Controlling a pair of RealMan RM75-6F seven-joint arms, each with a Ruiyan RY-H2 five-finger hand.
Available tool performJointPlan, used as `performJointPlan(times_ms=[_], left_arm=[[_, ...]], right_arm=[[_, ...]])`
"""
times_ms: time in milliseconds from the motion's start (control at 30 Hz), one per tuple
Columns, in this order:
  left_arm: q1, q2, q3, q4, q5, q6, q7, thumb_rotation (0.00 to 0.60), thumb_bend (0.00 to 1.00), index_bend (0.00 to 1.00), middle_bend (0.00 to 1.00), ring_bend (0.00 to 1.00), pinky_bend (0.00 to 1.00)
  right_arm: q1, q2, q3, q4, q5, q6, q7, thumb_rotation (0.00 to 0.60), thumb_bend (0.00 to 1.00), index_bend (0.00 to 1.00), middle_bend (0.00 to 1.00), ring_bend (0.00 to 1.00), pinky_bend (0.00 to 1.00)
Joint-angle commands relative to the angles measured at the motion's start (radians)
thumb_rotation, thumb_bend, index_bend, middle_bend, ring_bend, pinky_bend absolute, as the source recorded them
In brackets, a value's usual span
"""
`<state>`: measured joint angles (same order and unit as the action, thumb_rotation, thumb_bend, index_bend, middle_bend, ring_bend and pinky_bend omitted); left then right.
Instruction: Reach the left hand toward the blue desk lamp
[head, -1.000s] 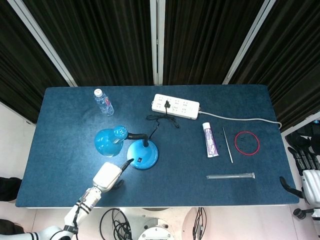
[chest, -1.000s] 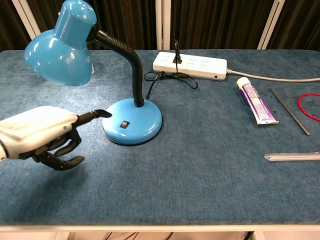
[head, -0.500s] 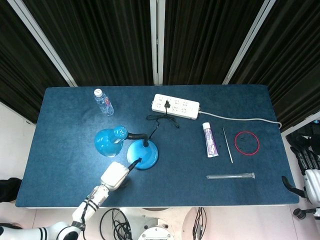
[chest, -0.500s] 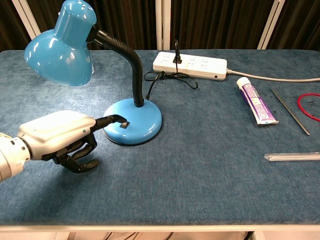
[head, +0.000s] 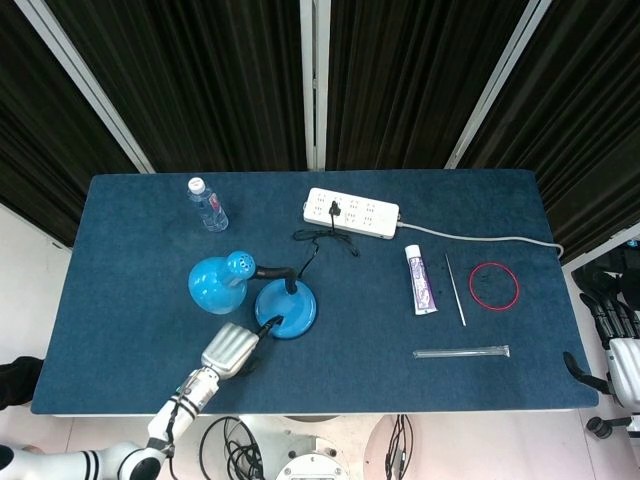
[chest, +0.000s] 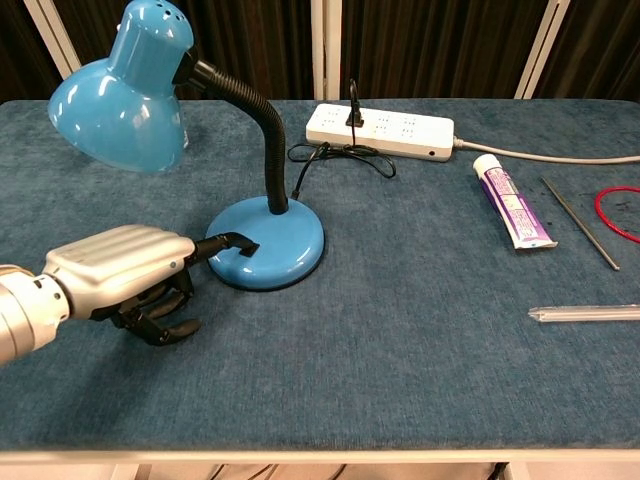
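The blue desk lamp stands left of centre, its round base (head: 292, 306) (chest: 280, 245) flat on the blue table and its shade (head: 212, 283) (chest: 125, 95) bent over to the left on a black gooseneck. My left hand (head: 228, 348) (chest: 125, 275) lies on the table just in front-left of the base. One dark fingertip (chest: 238, 243) is stretched out and touches the base's small switch; the other fingers are curled under and hold nothing. My right hand (head: 615, 340) shows only partly at the right edge, off the table, its fingers unclear.
A white power strip (head: 351, 212) (chest: 380, 127) with the lamp's cord plugged in lies behind the lamp. A water bottle (head: 207, 204) stands at the back left. A toothpaste tube (head: 420, 279), thin rod (head: 455, 288), red ring (head: 493, 285) and clear tube (head: 461, 351) lie to the right.
My left hand has moved right and down until its outstretched finger reached the lamp base. The lamp has not moved.
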<state>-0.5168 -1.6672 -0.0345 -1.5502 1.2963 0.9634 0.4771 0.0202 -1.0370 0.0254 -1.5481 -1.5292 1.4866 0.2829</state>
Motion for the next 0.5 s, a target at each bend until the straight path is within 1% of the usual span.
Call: performJointPlan(times_ms=[33,200,300,400,500], left_arm=[[-0.004,-0.002,0.002,0.002,-0.007,-0.002,0.003,0.600,0.39,0.06,0.84,0.81,0.82],[-0.011,-0.001,0.001,0.001,-0.019,0.002,0.003,0.600,0.39,0.06,0.84,0.81,0.82],[-0.004,0.013,0.003,-0.018,-0.003,0.036,0.009,0.600,0.39,0.06,0.84,0.81,0.82],[0.014,0.042,0.013,-0.043,0.018,0.082,0.013,0.600,0.39,0.06,0.84,0.81,0.82],[0.051,0.104,0.028,-0.072,0.036,0.149,0.000,0.600,0.39,0.06,0.83,0.81,0.82]], right_arm=[[0.000,-0.001,0.000,0.001,0.001,0.000,0.000,0.600,0.28,0.00,0.00,0.00,0.00],[-0.002,-0.001,-0.001,0.002,0.002,0.000,0.001,0.600,0.28,0.00,0.00,0.00,0.00],[-0.004,0.001,0.001,0.001,0.002,0.004,0.003,0.600,0.28,0.00,0.00,0.00,0.00],[-0.005,0.004,0.002,-0.001,0.002,0.008,0.004,0.600,0.28,0.00,0.00,0.00,0.00],[-0.005,0.007,0.003,-0.003,0.000,0.011,0.007,0.600,0.28,0.00,0.00,0.00,0.00]])
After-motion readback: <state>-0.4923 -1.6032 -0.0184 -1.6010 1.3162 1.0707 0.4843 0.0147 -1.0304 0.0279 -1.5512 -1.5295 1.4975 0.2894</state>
